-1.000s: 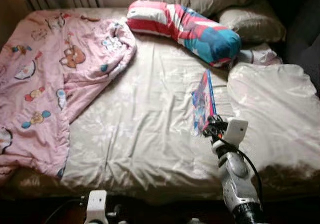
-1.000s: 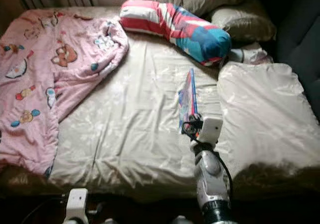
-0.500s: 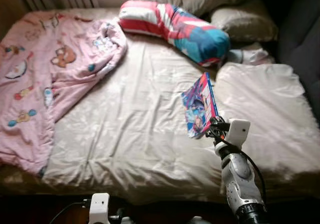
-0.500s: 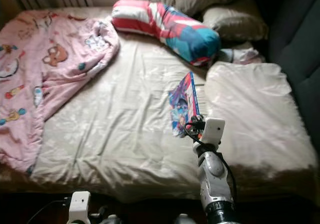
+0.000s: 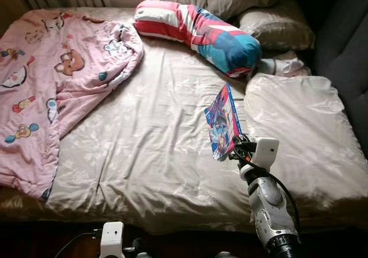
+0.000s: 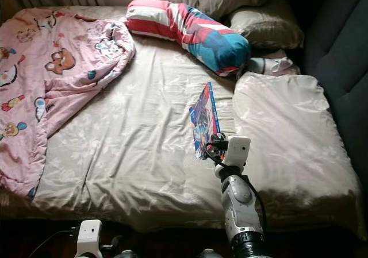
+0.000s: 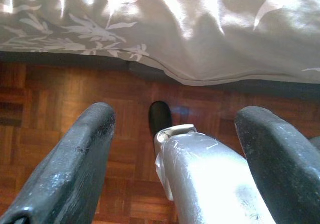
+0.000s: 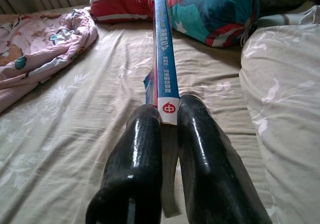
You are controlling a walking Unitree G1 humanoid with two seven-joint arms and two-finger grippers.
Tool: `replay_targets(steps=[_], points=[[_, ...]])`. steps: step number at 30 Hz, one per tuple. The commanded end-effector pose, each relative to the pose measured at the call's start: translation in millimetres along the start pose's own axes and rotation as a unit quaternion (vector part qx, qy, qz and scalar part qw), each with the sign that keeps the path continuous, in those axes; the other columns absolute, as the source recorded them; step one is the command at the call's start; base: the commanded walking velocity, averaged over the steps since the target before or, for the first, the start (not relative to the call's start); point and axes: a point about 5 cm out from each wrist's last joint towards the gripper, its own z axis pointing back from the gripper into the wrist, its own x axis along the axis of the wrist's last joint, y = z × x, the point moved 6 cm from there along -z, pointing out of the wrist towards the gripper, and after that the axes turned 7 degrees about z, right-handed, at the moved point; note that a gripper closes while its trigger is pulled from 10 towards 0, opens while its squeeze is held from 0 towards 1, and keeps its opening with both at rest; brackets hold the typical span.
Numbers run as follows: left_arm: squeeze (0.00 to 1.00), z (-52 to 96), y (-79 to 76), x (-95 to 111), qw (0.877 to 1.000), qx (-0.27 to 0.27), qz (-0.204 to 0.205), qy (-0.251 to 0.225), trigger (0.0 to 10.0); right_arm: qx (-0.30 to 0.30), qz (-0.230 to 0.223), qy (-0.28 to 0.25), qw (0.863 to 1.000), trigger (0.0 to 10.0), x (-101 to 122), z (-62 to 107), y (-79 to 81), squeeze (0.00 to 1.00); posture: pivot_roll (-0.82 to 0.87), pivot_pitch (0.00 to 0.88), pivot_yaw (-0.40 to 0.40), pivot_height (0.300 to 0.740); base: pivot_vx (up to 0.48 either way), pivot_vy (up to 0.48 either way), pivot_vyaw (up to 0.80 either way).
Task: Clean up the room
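Our right gripper (image 8: 169, 121) pinches a thin book (image 5: 223, 121) at its near end, spine clamped between both black fingers (image 8: 137, 149). The book stands on edge, long axis running away from us toward the striped bolster pillow (image 5: 198, 33), spine strip blue with a white label at the near end. Its colourful cartoon cover faces our left. It sits above the middle-right of the bed, just left of the white folded duvet (image 5: 299, 120); we can't tell if its lower edge touches the sheet or hangs clear.

Bed has a beige sheet (image 5: 144, 143) with a pale leaf print, wrinkled, with sun patches across it. A pink cartoon-print blanket (image 5: 46, 80) is bunched over the left side and drapes off the near-left corner. Beige pillows (image 5: 253, 5) are at the head, beside a small crumpled cloth (image 5: 284, 67) behind the bolster. A dark upholstered piece (image 5: 345, 45) runs along the right side. There is parquet floor (image 7: 60, 99) under the bed edge.

Our left gripper (image 7: 175, 149) hangs well above the floor in front of the bed, fingers spread wide, nothing between them.

The title text on the spine is too small to read, and the cover art is only partly visible because of the steep angle. The far corners of the room are dark.
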Motion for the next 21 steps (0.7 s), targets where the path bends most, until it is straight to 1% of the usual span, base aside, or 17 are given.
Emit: replay_targets(steps=[1, 4, 16, 21], points=[[0.00, 4.2, 5.0, -13.4, 1.000, 0.004, -0.002, 0.020, 10.0, 0.000, -0.003, -0.014, 1.000, 10.0, 7.1, -1.1, -0.4, 0.00, -0.01, 0.217, 0.007, 0.740, 0.000, 0.000, 0.00], [0.00, 4.6, 5.4, -14.3, 1.000, 0.004, -0.001, 0.021, 10.0, 0.008, -0.002, -0.008, 1.000, 10.0, 3.9, -0.6, 2.2, 0.00, -0.01, 0.216, 0.007, 0.740, 0.000, 0.000, 0.00], [0.00, 5.6, 4.6, -18.6, 1.000, 0.003, 0.001, 0.028, 10.0, 0.010, 0.000, 0.001, 1.000, 10.0, -0.9, 0.9, 3.2, 0.00, -0.01, 0.212, 0.009, 0.740, 0.000, 0.000, 0.00], [0.00, 5.6, 4.6, -19.4, 1.000, 0.003, 0.001, 0.031, 10.0, 0.018, -0.001, 0.008, 1.000, 10.0, -5.4, 2.8, 6.7, 0.00, -0.01, 0.212, 0.009, 0.740, 0.000, 0.000, 0.00]])
